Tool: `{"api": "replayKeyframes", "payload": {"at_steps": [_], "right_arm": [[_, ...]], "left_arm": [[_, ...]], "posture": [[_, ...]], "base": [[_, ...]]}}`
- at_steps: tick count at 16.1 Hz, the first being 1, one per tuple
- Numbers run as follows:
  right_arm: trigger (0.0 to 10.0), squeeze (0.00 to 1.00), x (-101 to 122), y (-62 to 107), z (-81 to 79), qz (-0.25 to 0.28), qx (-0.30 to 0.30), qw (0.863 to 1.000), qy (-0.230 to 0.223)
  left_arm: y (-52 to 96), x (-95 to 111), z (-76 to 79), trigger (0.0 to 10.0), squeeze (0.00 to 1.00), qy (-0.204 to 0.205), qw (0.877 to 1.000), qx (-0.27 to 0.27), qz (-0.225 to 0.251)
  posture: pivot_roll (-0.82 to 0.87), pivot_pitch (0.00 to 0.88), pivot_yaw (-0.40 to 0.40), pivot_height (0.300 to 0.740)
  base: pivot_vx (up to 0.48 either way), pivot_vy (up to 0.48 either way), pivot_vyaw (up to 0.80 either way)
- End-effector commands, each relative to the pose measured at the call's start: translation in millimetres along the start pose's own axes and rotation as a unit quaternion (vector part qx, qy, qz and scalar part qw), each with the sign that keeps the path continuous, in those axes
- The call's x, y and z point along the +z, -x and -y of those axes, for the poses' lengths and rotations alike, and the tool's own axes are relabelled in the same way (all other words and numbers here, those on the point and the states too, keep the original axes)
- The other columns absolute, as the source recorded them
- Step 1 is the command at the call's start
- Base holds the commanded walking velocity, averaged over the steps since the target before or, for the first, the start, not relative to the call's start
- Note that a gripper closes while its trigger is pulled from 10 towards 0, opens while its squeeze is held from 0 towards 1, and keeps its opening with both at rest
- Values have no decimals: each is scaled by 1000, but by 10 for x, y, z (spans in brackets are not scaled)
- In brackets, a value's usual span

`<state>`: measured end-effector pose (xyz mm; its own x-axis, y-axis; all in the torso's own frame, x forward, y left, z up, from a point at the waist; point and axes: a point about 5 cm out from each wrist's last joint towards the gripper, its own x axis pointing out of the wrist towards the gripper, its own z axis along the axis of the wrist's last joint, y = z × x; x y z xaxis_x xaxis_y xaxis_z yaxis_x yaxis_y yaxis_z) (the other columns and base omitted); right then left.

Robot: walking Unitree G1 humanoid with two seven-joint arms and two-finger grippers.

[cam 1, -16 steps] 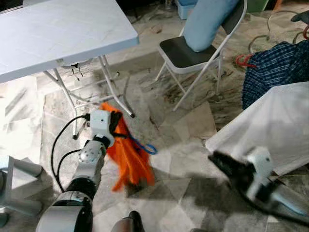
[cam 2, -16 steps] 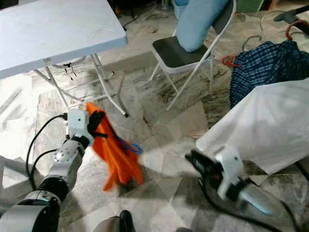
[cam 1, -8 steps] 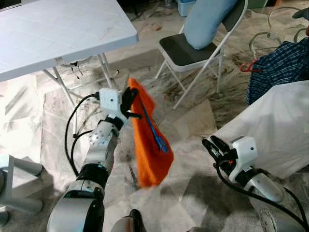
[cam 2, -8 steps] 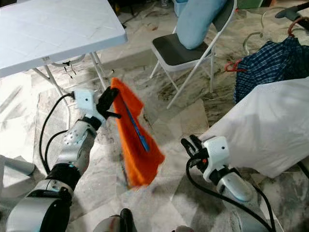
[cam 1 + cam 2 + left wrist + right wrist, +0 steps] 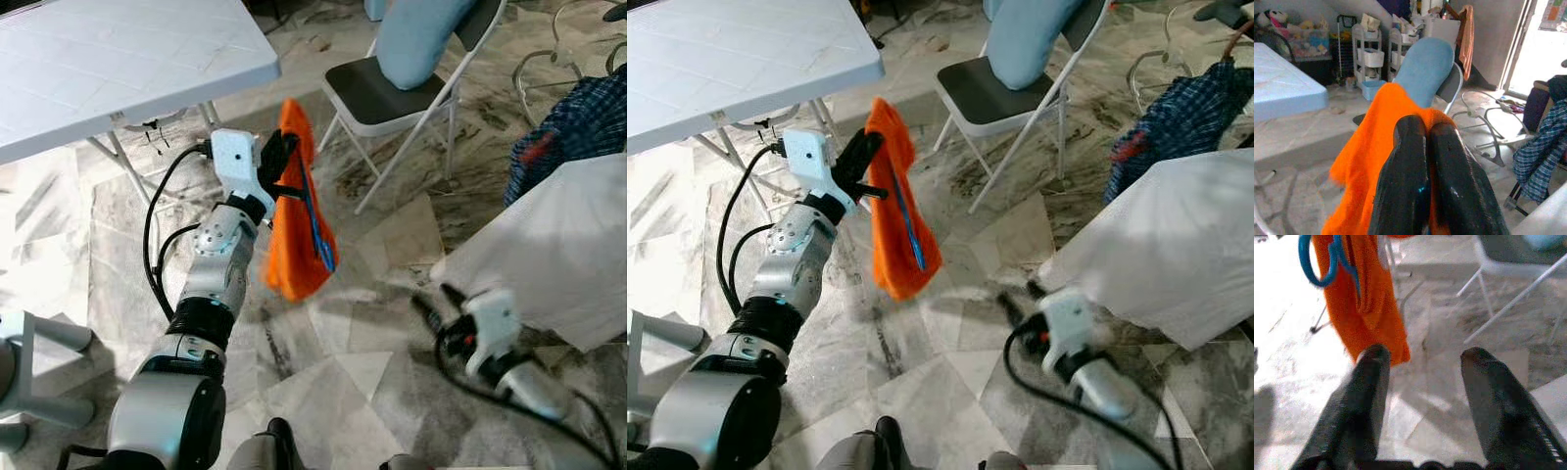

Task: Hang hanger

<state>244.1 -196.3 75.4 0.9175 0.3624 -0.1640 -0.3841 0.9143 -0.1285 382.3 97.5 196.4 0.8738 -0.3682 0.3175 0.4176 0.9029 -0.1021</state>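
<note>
My left gripper is pinching shut on the blue hanger with orange cloth, holding it up near the white table and folding chair. My right gripper is hovering open, low over the floor.

Cloth hangs right of table (chair behind).

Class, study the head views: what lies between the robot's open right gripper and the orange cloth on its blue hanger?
Only bare marble floor. In the right eye view, the right gripper sits low, apart from the orange cloth and blue hanger that the left gripper holds up.
</note>
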Motion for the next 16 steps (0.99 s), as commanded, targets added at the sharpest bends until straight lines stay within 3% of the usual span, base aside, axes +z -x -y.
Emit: {"api": "replayKeyframes", "payload": {"at_steps": [1,7,10,14,16], "right_arm": [[10000,1000,-57,7,-74,-5,9,1000,-4],[10000,1000,-5,-153,-447,22,54,998,-32],[10000,1000,82,-268,-471,43,44,998,-33],[10000,1000,180,-398,-517,62,34,997,-31],[10000,1000,197,-432,-505,68,21,997,-30]], "left_arm": [[-39,69,-12,0,0,3,1000,5,9],[-49,-75,250,0,0,25,999,-40,-26],[-76,-54,418,471,0,36,997,-70,-25],[-88,5,538,1412,0,52,995,-89,-17],[-98,51,571,1412,0,58,994,-96,-11]], "posture": [[-191,202,132,740],[-193,201,133,740],[-183,211,132,740],[-173,214,134,740],[-168,215,135,740]], "base": [[0,0,0],[0,0,0],[0,0,0],[0,0,0],[0,0,0]]}}
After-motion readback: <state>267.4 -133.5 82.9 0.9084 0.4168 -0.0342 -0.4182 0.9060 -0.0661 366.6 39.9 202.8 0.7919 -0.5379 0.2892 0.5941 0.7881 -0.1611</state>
